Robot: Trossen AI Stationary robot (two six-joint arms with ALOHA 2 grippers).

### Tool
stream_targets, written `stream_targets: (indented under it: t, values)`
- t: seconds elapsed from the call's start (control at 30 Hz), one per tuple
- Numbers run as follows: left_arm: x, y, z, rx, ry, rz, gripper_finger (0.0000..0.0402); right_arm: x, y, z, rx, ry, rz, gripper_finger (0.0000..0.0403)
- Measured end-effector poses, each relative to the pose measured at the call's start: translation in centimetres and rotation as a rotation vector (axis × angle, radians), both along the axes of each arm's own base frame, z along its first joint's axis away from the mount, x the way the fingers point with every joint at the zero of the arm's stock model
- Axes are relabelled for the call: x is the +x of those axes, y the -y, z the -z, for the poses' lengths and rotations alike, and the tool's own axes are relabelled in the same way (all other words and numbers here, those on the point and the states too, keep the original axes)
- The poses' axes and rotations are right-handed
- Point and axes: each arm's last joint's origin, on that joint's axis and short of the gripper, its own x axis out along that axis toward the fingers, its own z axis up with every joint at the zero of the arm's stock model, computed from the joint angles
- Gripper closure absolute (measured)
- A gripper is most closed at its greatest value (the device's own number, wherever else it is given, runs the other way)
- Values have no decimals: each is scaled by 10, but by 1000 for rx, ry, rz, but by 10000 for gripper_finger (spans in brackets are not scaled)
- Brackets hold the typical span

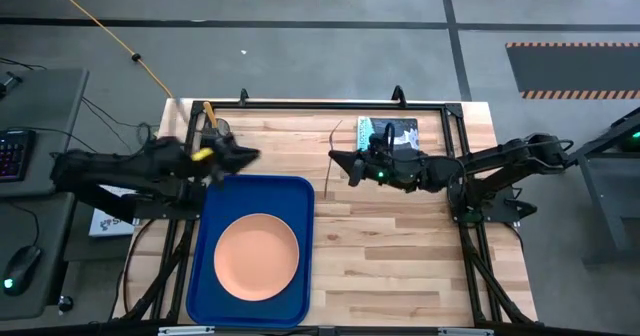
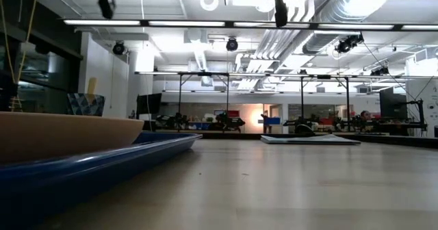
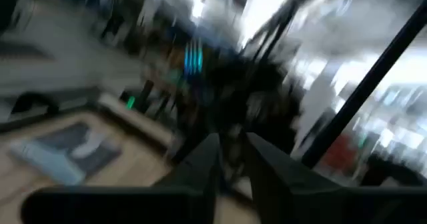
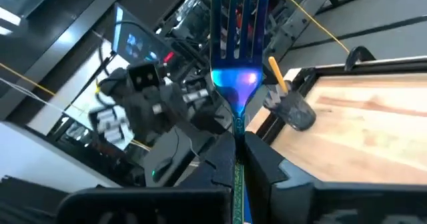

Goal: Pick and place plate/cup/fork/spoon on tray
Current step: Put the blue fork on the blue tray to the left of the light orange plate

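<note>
The table (image 1: 400, 236) is pale wood planking with visible grain. The tray (image 1: 300, 201) looks like glossy blue plastic, the plate (image 1: 257, 256) smooth and matt. The fork (image 4: 235, 64) has an iridescent metallic sheen; the cup (image 4: 293, 111) is dull, dark grey.

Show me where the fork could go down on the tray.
The plate fills most of the tray. A bare blue strip lies along its far edge, but the left claw crowds that strip's left end. The right claw holds the fork.
</note>
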Motion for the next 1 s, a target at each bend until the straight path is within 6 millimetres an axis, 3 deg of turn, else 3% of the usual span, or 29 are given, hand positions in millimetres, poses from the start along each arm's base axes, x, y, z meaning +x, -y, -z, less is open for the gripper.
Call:
stream_targets:
  t: [0.23,0.5,0.8,1.0]
  values:
    - [63,1,0,37,-356,15,226,7,6,-14,-17,-86,140,403]
    - [109,3,16,41,-484,39,157,43,7,-29,-86,-299,348,403]
    - [125,3,31,42,-539,43,154,86,1,-42,-130,-378,347,403]
    - [126,2,31,24,-533,7,154,90,-4,-45,-133,-403,317,403]
